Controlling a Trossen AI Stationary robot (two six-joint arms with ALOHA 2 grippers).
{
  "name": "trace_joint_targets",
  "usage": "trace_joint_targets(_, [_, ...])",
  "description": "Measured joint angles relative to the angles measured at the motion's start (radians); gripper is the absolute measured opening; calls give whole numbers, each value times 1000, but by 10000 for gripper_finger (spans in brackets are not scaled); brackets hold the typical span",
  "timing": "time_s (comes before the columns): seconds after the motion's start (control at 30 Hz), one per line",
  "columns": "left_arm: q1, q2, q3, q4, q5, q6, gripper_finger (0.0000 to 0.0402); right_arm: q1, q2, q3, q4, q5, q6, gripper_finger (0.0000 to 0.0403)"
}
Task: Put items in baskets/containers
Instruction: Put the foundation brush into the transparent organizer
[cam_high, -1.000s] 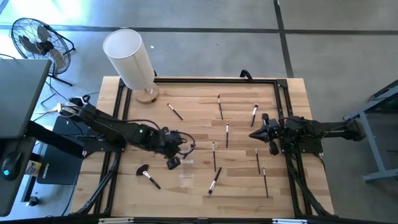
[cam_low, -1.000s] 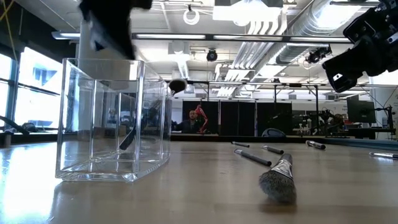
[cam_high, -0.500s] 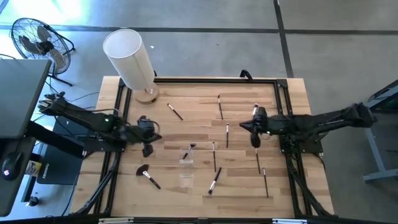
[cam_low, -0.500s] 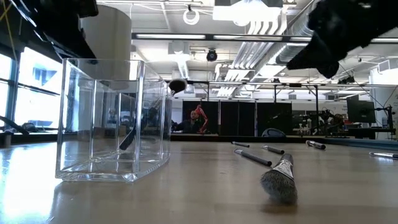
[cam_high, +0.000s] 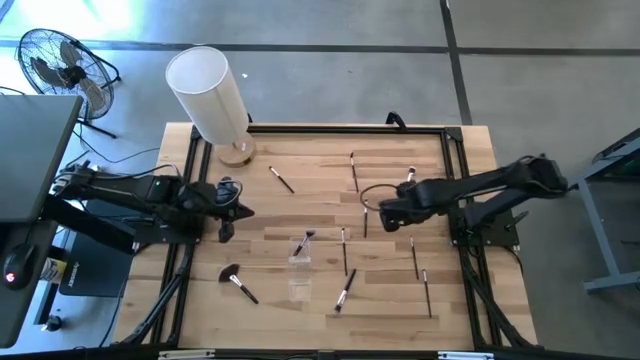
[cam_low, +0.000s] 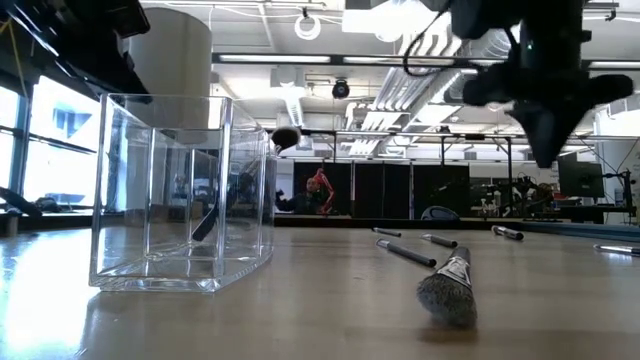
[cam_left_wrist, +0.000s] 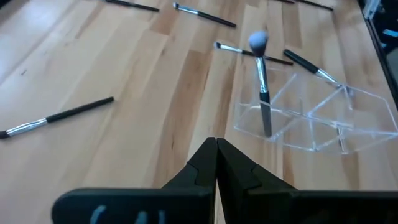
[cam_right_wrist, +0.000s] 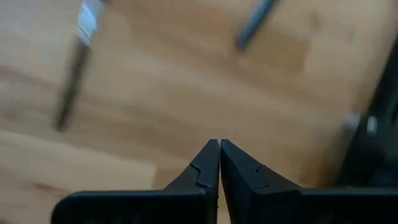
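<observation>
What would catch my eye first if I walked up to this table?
Probably the big white cylinder standing at the table's far left corner, then the thin makeup brushes scattered over the wood. Near the middle, a clear container holds one brush standing head up, while the left gripper and right gripper hover either side, both shut.

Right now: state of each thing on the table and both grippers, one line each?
left gripper: shut, empty, near the table's left edge.
right gripper: shut, empty, above the loose brushes.
clear container: upright, one brush inside.
brush in container: leaning, head up.
fluffy brush: lying flat, outside the container.
loose brushes: scattered flat on the wood.
white cylinder: upright at the back corner.
</observation>
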Motion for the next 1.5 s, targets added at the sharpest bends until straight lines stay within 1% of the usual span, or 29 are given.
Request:
trace_joint_targets(0.07, [8,0,0,0,21,12,0,0,32,-22,13,-64,17,22])
trace_joint_targets(0.17, [10,1,0,-1,46,24,0,0,66,-70,89,-122,29,42])
trace_joint_targets(0.4, [10,1,0,-1,48,24,0,0,64,-186,215,-140,91,96])
trace_joint_targets(0.5, [10,1,0,-1,50,24,0,-1,53,-248,277,-172,111,107])
trace_joint_targets(0.6, [10,1,0,-1,50,24,0,0,52,-298,342,-176,121,109])
trace_joint_targets(0.73, [10,1,1,-1,50,23,0,0,48,-332,417,-179,122,101])
trace_joint_targets(0.87, [10,1,1,-1,50,23,0,0,48,-342,433,-185,126,80])
trace_joint_targets(0.97, [10,1,1,-1,44,23,0,-1,49,-343,443,-201,125,51])
trace_joint_targets(1.07, [10,2,1,-1,42,23,0,-2,49,-344,449,-214,122,12])
trace_joint_targets(1.1, [10,1,1,-1,42,23,0,-2,49,-344,450,-218,121,6])
trace_joint_targets(1.3, [10,1,1,-1,42,23,0,5,51,-325,432,-217,115,2])
trace_joint_targets(1.5, [10,2,2,-1,42,21,0,48,54,-212,302,-166,110,1])
